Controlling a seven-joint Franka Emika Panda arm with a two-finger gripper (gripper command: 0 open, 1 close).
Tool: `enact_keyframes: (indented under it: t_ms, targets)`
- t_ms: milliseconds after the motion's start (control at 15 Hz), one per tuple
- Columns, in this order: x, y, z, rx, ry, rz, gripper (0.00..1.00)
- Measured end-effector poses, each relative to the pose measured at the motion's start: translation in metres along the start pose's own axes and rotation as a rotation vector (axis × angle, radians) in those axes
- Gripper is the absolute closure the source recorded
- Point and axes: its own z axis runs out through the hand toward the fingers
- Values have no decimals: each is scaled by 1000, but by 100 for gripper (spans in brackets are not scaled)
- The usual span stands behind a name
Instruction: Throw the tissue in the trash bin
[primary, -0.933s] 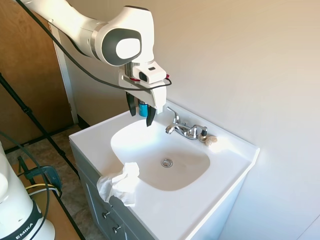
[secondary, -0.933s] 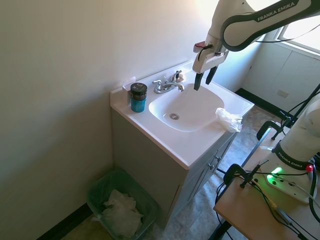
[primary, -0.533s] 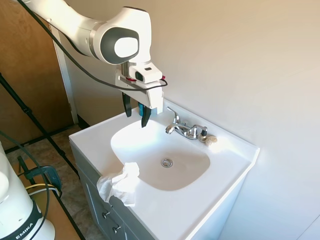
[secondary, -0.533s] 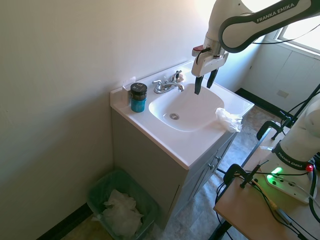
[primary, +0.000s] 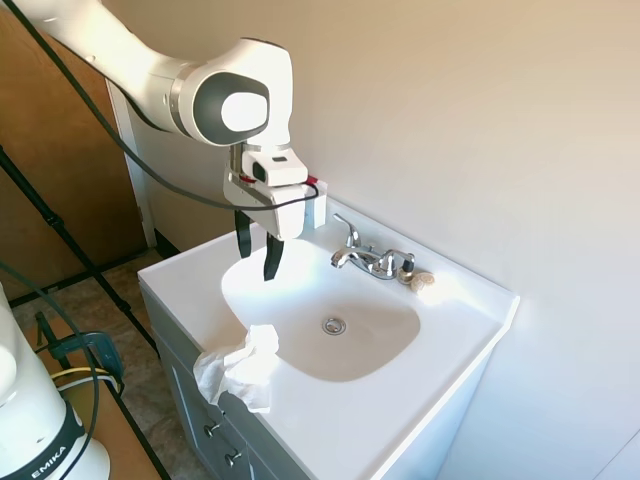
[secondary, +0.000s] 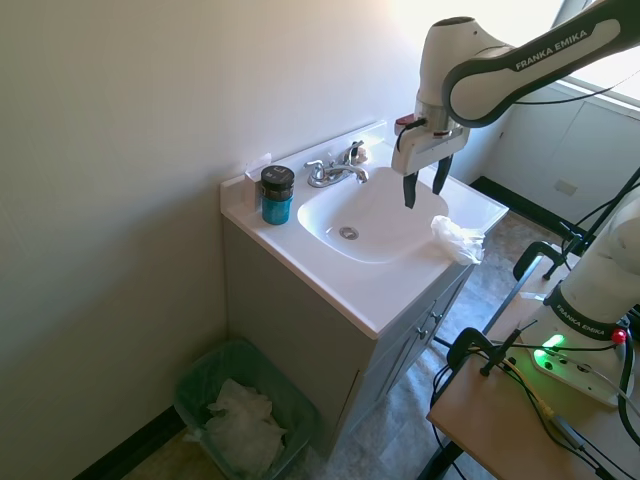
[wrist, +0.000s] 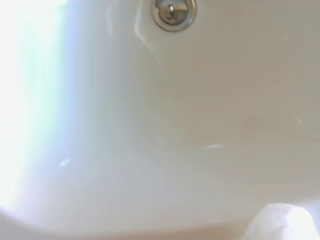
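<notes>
Gripper hangs above the sink basin, fingers spread, nothing between them. Tissue lies crumpled on the counter at the basin's front edge, part of it drooping over the cabinet side; a white corner of it shows in the wrist view, drain at the far side. Trash bin sits on the floor beside the vanity, well apart from the basin. Risks: the tissue is floppy and half off the edge, so a shallow pinch may catch one ragged fold and drop it, or a nudge may push it to the floor. Against the earlier frames, the gripper has shifted away from the faucet toward the tissue side and sits lower; tissue unmoved.
</notes>
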Motion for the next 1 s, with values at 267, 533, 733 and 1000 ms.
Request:
enact_keyframes:
  t_ms: [267, 533, 733, 1000]
  targets:
    - [8, 25, 30, -67, -16, 31, 0]
    - [19, 34, 56, -106, -38, 44, 0]
    - [23, 34, 76, -133, -57, 39, 0]
    - [31, 38, 93, -149, -70, 44, 100]
